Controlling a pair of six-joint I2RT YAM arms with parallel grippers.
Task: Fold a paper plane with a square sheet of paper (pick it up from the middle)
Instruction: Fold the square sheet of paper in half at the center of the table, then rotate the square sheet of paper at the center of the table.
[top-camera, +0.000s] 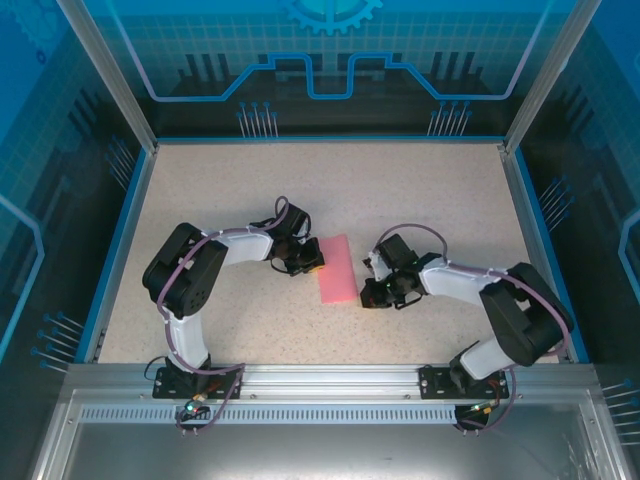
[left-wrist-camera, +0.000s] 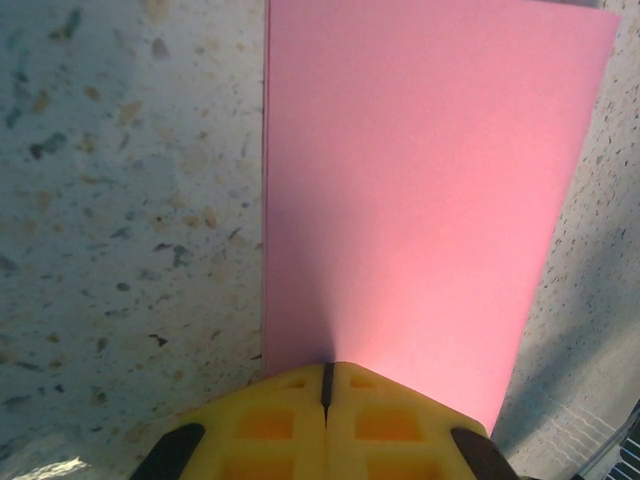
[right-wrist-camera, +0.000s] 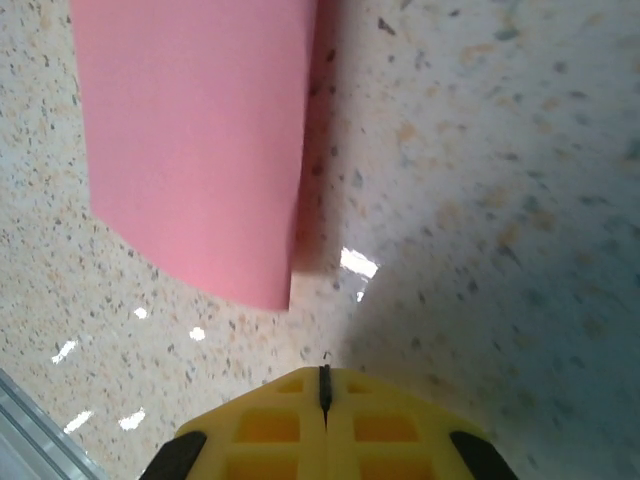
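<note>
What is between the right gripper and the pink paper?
Only bare speckled tabletop separates the right gripper from the pink paper, per the right wrist view.

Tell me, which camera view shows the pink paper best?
The top view: the paper shows nearly whole, though small. The left wrist view shows it large, with its near end hidden. The right wrist view cuts it off at the top.

The pink sheet of thin paper (left-wrist-camera: 430, 200) looks matt, smooth and fine-grained. The pale speckled stone-look bench (top-camera: 400, 190) is smooth and slightly glossy, throwing small bright glints in the right wrist view. The yellow moulded-plastic left hand (left-wrist-camera: 325, 395) and right hand (right-wrist-camera: 324, 385) have a dull, satin finish. The ribbed silver metal rail (top-camera: 330, 385) along the near edge looks brushed.
</note>
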